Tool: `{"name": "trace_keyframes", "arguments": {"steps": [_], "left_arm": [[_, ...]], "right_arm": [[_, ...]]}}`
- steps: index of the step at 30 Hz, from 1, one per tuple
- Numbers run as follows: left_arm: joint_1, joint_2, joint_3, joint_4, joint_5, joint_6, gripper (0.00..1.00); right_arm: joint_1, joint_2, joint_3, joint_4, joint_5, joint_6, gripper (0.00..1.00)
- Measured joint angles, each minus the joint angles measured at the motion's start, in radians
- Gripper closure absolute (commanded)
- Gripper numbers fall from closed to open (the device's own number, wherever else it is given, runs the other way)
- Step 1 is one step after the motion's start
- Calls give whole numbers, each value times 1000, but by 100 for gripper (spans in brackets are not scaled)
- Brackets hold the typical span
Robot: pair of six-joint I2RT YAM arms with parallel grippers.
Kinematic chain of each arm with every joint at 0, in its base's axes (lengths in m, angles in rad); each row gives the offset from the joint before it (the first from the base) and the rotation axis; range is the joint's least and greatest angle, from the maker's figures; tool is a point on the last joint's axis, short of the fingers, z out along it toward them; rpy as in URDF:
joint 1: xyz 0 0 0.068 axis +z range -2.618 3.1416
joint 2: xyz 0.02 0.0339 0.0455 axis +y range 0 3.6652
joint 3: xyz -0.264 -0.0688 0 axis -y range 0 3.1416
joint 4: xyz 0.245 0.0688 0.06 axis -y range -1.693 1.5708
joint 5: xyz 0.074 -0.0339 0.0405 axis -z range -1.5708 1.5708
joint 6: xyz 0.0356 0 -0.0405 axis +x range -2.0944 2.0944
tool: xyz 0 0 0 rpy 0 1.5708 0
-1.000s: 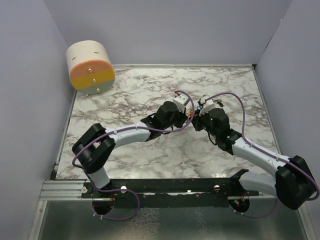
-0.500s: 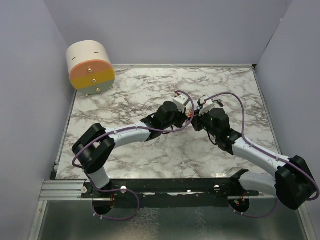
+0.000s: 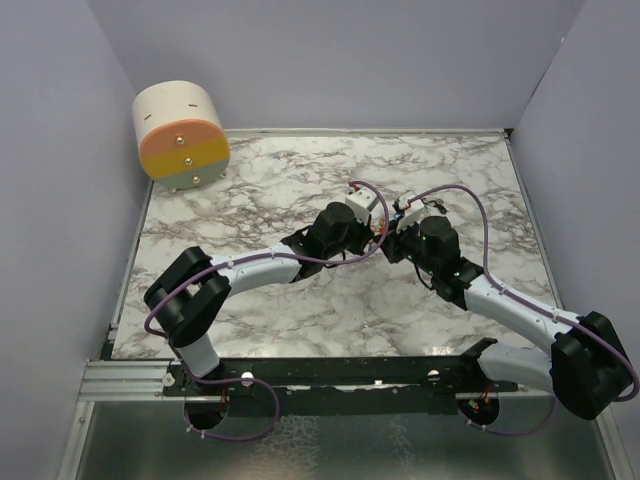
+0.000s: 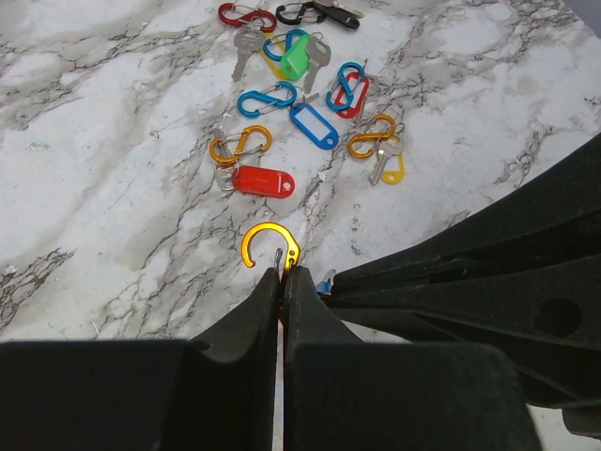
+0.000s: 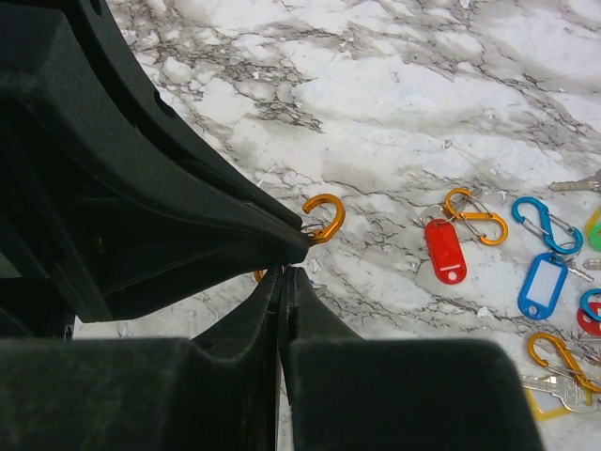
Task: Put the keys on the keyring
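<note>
In the left wrist view my left gripper (image 4: 283, 272) is shut on the orange keyring clip (image 4: 270, 246), whose open hook sticks out past the fingertips. My right gripper (image 5: 283, 271) is shut on a small blue key (image 4: 326, 279), mostly hidden, right beside the clip (image 5: 324, 218). In the top view both grippers meet tip to tip at mid-table, left (image 3: 376, 231) and right (image 3: 389, 237). Loose keys lie beyond: a red tag (image 4: 265, 180), a blue tag (image 4: 314, 125), a green tag (image 4: 296, 58) and a yellow one (image 4: 394, 171).
Loose figure-eight clips lie among the keys: blue (image 4: 266, 99), orange (image 4: 240, 146), another orange (image 4: 372, 136), red (image 4: 246, 16). A round cream-and-orange box (image 3: 180, 135) stands at the table's back left corner. Purple walls close in three sides.
The right wrist has shifted very slightly; both grippers stay shut and tip to tip at the same spot.
</note>
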Motion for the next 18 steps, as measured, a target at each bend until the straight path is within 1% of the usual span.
{"name": "trace_keyframes", "arguments": {"steps": [18], "left_arm": [[8,0,10,3,-9,0,100]], "right_arm": [[0,2,0,1,-47,0,99]]}}
